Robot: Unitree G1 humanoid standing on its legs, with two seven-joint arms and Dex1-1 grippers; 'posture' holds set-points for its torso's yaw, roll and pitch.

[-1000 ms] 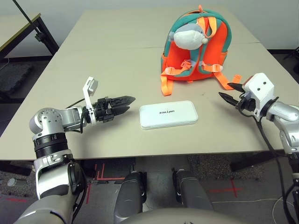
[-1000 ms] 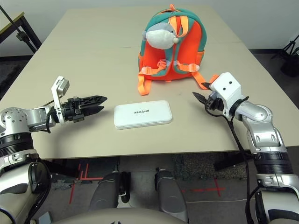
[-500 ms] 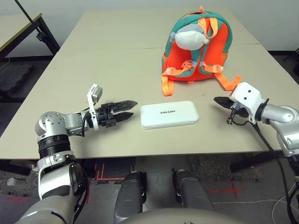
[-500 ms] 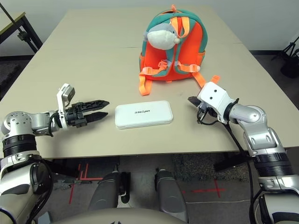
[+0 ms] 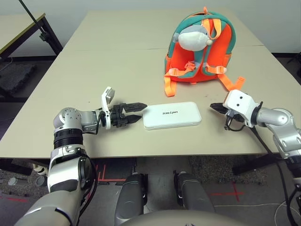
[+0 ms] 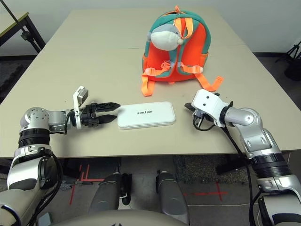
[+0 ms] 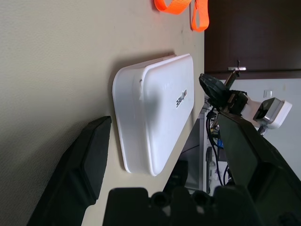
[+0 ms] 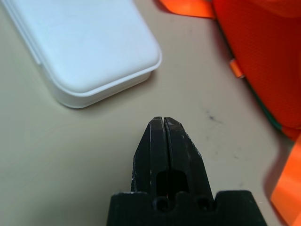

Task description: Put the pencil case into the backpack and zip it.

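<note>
The white pencil case lies flat on the table near the front edge, dark lettering on its lid. Behind it the orange backpack with teal trim stands upright, straps toward me, a grey-white plush toy on its front. My left gripper is open, its fingertips close to the case's left end; in the left wrist view the case sits just ahead of the two spread fingers. My right gripper is shut and empty, a short way right of the case, pointing at its right end.
Loose orange straps trail from the backpack onto the table near my right gripper. The tan table stretches bare to the left and behind. A second table stands at far left.
Both grippers have moved inward toward the pencil case: the left to its left end, the right closer on its right side. The right gripper's fingers have closed fully. The camera also shifted a little.
</note>
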